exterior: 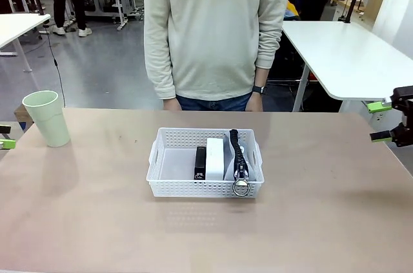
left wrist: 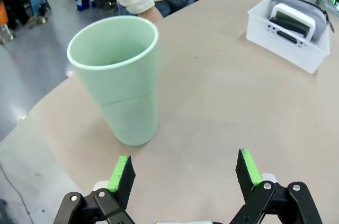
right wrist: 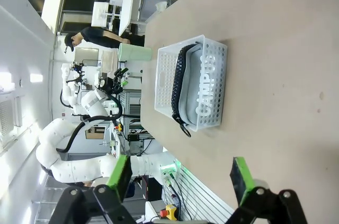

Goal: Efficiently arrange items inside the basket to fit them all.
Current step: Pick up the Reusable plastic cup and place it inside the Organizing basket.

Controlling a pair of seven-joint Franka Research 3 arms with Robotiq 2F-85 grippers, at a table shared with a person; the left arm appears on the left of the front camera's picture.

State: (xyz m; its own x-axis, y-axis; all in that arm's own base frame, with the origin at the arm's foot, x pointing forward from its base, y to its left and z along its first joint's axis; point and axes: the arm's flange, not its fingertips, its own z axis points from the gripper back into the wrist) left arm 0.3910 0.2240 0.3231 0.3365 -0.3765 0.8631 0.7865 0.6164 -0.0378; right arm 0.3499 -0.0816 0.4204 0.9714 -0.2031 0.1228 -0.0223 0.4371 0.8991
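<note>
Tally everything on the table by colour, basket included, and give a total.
White: 2, the basket and the box
Black: 1, the stapler
Grey: 1, the pouch
Pale green: 1, the cup
Total: 5

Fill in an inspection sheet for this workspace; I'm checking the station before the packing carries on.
Surface: tan table, level, a few small marks.
Job's things: white lattice basket mid-table holds black stapler, white box and grey pouch side by side; pale green cup upright outside it, at the robot's left.
Clutter: nothing seen.
Grippers: left gripper open, empty, facing the cup; right gripper open, empty.
Cables: black cable on the floor beyond the table.
Surroundings: person standing at the far side; white tables behind.
</note>
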